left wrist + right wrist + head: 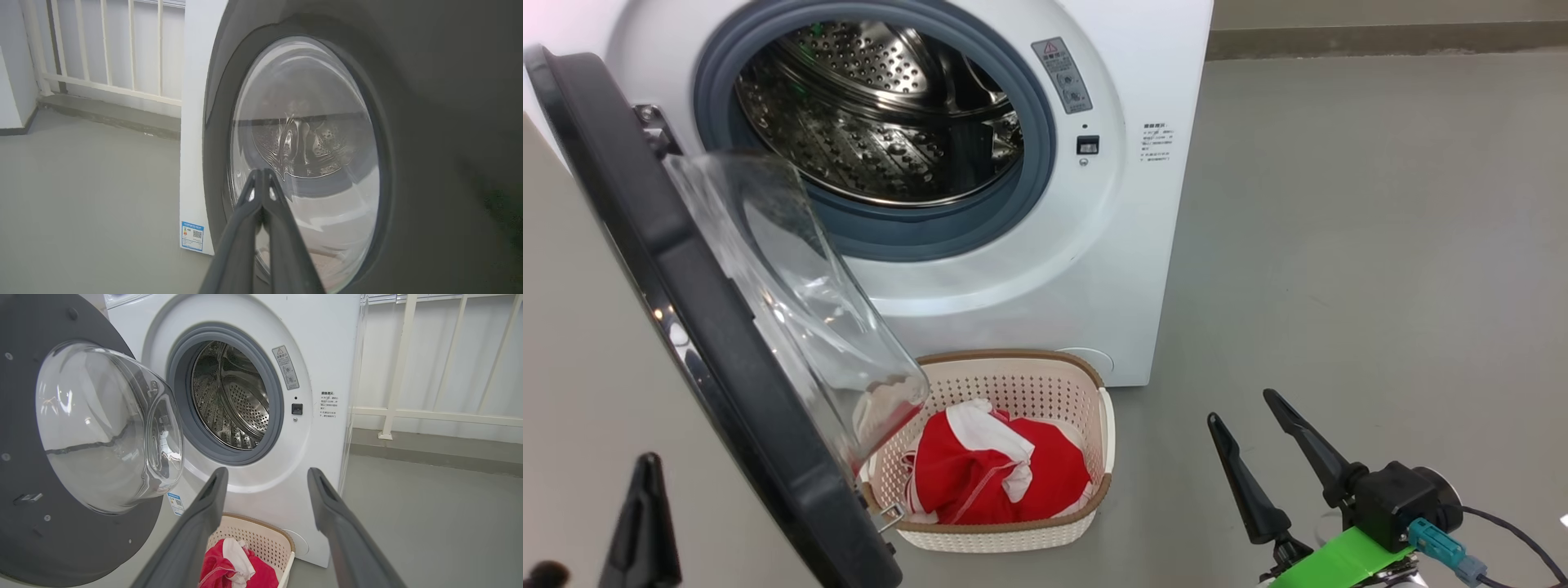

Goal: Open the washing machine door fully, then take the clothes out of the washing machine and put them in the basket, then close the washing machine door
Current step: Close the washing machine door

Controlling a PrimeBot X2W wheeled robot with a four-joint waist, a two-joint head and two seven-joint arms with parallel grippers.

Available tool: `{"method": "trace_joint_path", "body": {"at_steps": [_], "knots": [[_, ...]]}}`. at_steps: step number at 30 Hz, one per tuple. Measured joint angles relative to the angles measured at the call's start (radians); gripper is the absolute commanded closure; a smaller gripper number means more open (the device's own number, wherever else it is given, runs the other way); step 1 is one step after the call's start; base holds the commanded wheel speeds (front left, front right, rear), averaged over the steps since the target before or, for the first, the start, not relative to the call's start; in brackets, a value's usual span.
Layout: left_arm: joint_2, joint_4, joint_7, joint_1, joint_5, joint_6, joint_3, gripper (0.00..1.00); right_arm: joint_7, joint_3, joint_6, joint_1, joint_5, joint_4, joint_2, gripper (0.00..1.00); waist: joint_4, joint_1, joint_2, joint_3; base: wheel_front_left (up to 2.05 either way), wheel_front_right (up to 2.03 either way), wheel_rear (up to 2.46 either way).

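Observation:
The washing machine (1111, 245) stands with its steel drum (874, 122) bare of clothes. Its door (678, 269) is swung wide open to the left, the glass bowl facing the opening. The clothes (980, 474), red with white trim, lie in the cream basket (1013, 363) on the floor before the machine. My left gripper (648, 465) is shut on nothing, outside the door; in the left wrist view its tips (261, 173) point at the door's outer glass (306, 122). My right gripper (1243, 407) hangs open right of the basket, aimed at the machine's front (267, 473).
Grey floor (1339, 286) spreads to the right of the machine and around the basket. A white railing (408, 412) runs along the wall behind the machine, with a low step under it. The open door's rim overhangs the basket's left side.

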Motion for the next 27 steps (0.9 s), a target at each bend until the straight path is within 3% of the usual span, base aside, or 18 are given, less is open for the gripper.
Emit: {"method": "trace_joint_path", "body": {"at_steps": [4, 9, 10, 11, 16, 21, 27], "knots": [[-0.003, -0.003, 0.087, -0.048, -0.152, -0.001, 0.042, 1.00, 0.000, 0.008, 0.000, 0.000, 0.000, 0.001, 0.000, 0.00, 0.000, 0.0000, 0.0000, -0.004, 0.00, 0.00, 0.00], [-0.010, -0.071, 0.281, -0.125, -0.483, 0.036, 0.109, 1.00, 0.000, 0.016, 0.000, 0.000, 0.000, 0.002, 0.003, 0.00, -0.008, 0.0000, 0.0000, -0.007, 0.00, 0.00, 0.00], [-0.012, -0.113, 0.365, -0.141, -0.629, 0.070, 0.126, 1.00, 0.000, 0.016, 0.000, 0.000, 0.000, 0.002, 0.003, 0.00, -0.012, 0.0000, 0.0000, -0.006, 0.00, 0.00, 0.00], [-0.015, -0.138, 0.402, -0.149, -0.701, 0.095, 0.137, 1.00, 0.000, 0.016, 0.000, 0.000, 0.000, 0.002, 0.003, 0.00, -0.014, -0.0001, 0.0000, -0.005, 0.00, 0.00, 0.00], [-0.016, -0.272, 0.556, -0.169, -0.981, 0.238, 0.159, 1.00, 0.000, 0.015, 0.000, 0.000, 0.000, 0.002, 0.003, 0.00, -0.023, -0.0001, 0.0000, 0.002, 0.00, 0.00, 0.00], [-0.017, -0.378, 0.625, -0.168, -1.126, 0.319, 0.150, 1.00, 0.000, 0.015, 0.000, 0.000, 0.001, 0.001, 0.005, 0.00, -0.033, 0.0000, 0.0000, 0.014, 0.00, 0.00, 0.00], [-0.017, -0.423, 0.619, -0.164, -1.171, 0.345, 0.127, 1.00, 0.000, 0.014, 0.000, -0.005, 0.006, 0.001, 0.007, 0.00, -0.049, 0.0000, 0.0000, 0.032, 0.00, 0.00, 0.00]]}}
